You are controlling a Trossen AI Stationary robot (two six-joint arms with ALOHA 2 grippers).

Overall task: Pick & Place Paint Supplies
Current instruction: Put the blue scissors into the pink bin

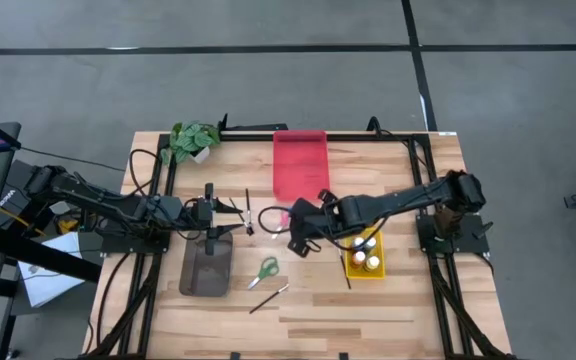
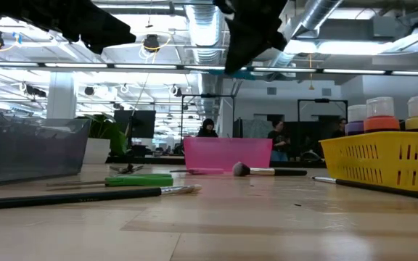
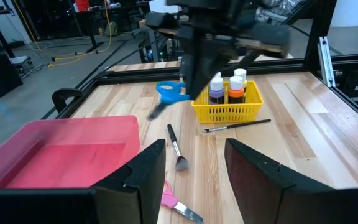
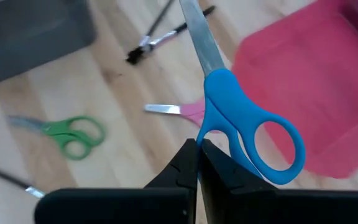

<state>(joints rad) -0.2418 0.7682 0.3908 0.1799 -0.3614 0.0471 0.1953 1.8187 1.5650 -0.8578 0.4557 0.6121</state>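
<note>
Right wrist view: right hand (image 4: 197, 146) clamped on blue scissors (image 4: 241, 118) at handle (light, stiff, slick plastic; may pivot). Left hand (image 3: 194, 171) fingers apart, empty, above counter (image 3: 303, 118).

Grey floor (image 1: 268, 90) with dark lines, exposed ceiling ducts (image 2: 318, 18), strip lights (image 2: 122, 65)

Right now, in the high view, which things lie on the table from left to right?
Potted plant → grey tray → green scissors → red tray → yellow basket of paint bottles.
</note>
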